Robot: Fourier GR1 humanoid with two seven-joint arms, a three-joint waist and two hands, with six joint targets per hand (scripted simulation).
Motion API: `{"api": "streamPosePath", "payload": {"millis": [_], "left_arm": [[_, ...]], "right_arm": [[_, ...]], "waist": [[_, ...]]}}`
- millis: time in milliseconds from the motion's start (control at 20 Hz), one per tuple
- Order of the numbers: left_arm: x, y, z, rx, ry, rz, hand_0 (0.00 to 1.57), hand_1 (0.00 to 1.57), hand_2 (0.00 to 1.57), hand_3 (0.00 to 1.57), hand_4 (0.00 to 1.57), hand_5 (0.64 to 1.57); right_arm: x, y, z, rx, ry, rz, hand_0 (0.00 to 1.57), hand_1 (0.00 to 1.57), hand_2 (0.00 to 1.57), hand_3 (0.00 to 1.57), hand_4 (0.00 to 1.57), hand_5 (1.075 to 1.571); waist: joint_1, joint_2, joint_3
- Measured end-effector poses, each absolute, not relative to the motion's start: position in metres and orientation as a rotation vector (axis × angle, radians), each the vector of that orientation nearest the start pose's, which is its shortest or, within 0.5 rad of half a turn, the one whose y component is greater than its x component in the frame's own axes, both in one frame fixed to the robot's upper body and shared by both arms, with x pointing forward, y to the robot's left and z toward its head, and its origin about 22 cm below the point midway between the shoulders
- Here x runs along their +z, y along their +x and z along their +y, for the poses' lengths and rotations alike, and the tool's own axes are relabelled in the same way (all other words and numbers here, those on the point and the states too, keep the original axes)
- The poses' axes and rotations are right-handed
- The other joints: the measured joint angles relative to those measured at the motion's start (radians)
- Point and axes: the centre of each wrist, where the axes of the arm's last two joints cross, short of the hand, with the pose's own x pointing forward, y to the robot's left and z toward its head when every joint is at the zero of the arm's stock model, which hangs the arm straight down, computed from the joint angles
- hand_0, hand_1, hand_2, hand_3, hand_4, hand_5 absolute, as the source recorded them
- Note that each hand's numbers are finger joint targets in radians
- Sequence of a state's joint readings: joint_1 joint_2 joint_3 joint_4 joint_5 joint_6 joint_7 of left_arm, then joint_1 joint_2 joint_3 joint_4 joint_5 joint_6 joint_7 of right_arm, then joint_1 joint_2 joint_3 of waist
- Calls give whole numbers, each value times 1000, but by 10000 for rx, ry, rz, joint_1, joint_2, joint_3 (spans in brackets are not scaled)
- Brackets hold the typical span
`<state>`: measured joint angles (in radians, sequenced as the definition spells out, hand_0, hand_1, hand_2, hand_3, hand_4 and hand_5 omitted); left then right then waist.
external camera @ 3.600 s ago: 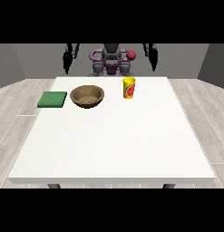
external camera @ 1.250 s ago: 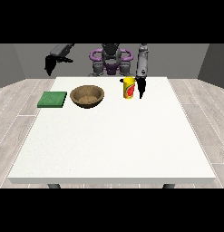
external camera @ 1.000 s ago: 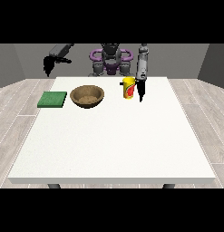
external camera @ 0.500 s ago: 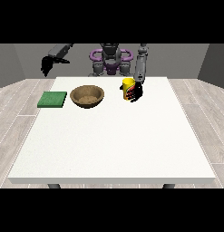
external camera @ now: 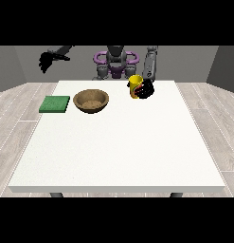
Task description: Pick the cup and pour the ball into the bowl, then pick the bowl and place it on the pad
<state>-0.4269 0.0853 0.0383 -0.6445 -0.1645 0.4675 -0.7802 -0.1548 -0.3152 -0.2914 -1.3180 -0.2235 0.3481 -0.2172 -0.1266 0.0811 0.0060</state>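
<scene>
Evidently gripping to lift: hand at the view's right [external camera: 147, 89] had its fingers curled round the yellow cup [external camera: 134, 86]; other hand's [external camera: 45, 61] fingers unreadable.

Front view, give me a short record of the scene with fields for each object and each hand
cup: yellow cup near the table's far edge, to the right of the bowl
bowl: brown wooden bowl, upright between pad and cup
pad: flat green square pad at the bowl's left
table: large white table
hand at the view's right: black hand wrapped around the cup's right side
hand at the view's left: black hand raised off the table, holding nothing
ball: not visible
</scene>
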Motion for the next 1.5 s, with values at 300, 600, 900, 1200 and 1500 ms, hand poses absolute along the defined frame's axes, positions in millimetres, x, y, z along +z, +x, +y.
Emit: {"api": "streamPosePath", "payload": {"millis": [300, 600, 900, 1200, 1500], "left_arm": [[-36, 360, 275, -5259, 7587, -17346, 1459, 1459, 1571, 1571, 1571, 1294], [4, 391, 253, -6682, 8927, -16549, 1491, 1491, 1571, 1571, 1571, 1273], [21, 402, 234, -7388, 9873, -16112, 1496, 1496, 1571, 1571, 1507, 1245], [43, 417, 186, -9131, 11506, -15818, 1553, 1553, 1571, 1571, 1571, 1203], [55, 422, 139, -12099, 13400, -15245, 1490, 1490, 1571, 1571, 1505, 1316]], "right_arm": [[2, 263, -379, 370, 132, -16699, 0, 0, 0, 0, 0, 1568], [-5, 264, -389, 250, 95, -16547, 0, 0, 0, 0, 0, 1569], [-6, 263, -398, 203, 336, -16524, 0, 0, 0, 0, 0, 1569], [-8, 266, -403, 230, 374, -16521, 0, 0, 0, 0, 0, 1570], [-15, 262, -410, 116, 527, -16233, 0, 0, 0, 0, 0, 1571]], "waist": [[381, -893, -10], [492, -1025, -37], [330, -1062, -48], [222, -1169, -45], [92, -1532, -37]]}}
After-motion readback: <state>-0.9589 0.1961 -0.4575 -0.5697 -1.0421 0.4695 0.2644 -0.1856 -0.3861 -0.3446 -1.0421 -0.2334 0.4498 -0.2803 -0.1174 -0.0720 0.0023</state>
